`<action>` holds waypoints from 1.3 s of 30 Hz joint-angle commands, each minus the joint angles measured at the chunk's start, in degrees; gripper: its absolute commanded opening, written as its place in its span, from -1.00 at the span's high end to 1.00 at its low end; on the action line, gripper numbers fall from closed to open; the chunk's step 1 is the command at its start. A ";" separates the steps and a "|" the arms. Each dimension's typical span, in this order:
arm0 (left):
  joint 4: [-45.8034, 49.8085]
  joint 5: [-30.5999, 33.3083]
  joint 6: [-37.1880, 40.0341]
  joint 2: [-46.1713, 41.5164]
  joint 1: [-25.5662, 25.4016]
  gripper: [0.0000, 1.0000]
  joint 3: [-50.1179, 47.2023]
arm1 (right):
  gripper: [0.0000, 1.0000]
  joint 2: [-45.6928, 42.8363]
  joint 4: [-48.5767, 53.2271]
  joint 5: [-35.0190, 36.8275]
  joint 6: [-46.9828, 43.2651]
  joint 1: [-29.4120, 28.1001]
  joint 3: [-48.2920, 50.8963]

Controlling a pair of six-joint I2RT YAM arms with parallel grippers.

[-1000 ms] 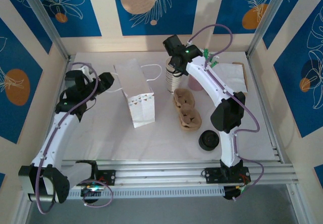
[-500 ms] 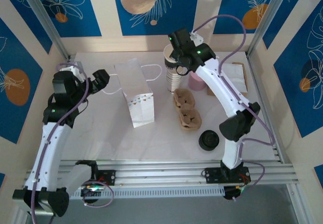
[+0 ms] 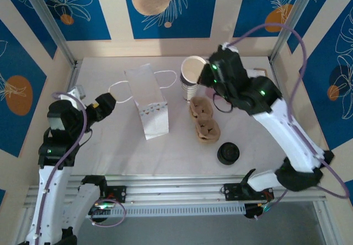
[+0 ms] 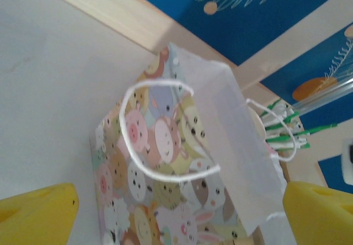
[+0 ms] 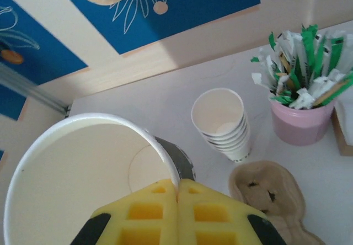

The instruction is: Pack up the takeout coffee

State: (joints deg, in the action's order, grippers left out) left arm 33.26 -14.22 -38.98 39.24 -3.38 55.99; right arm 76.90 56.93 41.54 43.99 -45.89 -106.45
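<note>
A loose black lid lies on the bench [image 3: 110, 151] near the front edge. It is at about 5 o'clock from the cardboard carrier [image 3: 204, 120] and apart from it. The right tool [image 5: 177, 188] is clenched on the rim of a lidless paper cup [image 5: 71, 168], lifted off the bench near the stack of cups [image 5: 223, 124]. The left tool [image 3: 105, 102] is released, fingers wide apart, with the paper bag [image 4: 182, 168] at its 3 o'clock.
</note>
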 commanded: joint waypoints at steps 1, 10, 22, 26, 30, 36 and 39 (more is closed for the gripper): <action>5.25 -3.57 -3.25 -1.83 0.56 -0.86 -3.26 | 1.00 -5.83 2.50 -2.69 -5.03 -2.34 5.29; 4.38 -8.62 -7.80 -10.00 0.48 -0.71 -13.92 | 1.00 -14.38 -0.54 -12.85 -4.88 -9.44 24.87; -6.32 -13.83 -13.66 -17.12 0.36 -0.80 -30.74 | 1.00 -1.52 -26.77 -12.36 -2.76 -17.59 40.71; -6.67 -13.64 -13.25 -18.10 0.30 -0.80 -32.78 | 1.00 3.47 -30.98 -7.66 -1.84 -17.60 39.93; -10.69 -13.63 -14.03 -17.37 0.21 -0.81 -36.41 | 1.00 8.93 -35.73 -4.10 -1.36 -16.28 37.94; -15.79 -15.20 -14.15 -14.78 -0.14 -0.82 -38.85 | 1.00 15.25 -34.67 -3.12 0.41 -12.29 32.18; -17.94 -16.24 -13.13 -12.74 -0.23 -0.84 -38.49 | 1.00 16.76 -32.51 -5.25 1.59 -10.23 29.90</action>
State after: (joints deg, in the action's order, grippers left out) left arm 20.43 -28.10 -52.60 25.39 -3.44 17.43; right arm 93.36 23.99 35.79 43.22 -57.43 -73.56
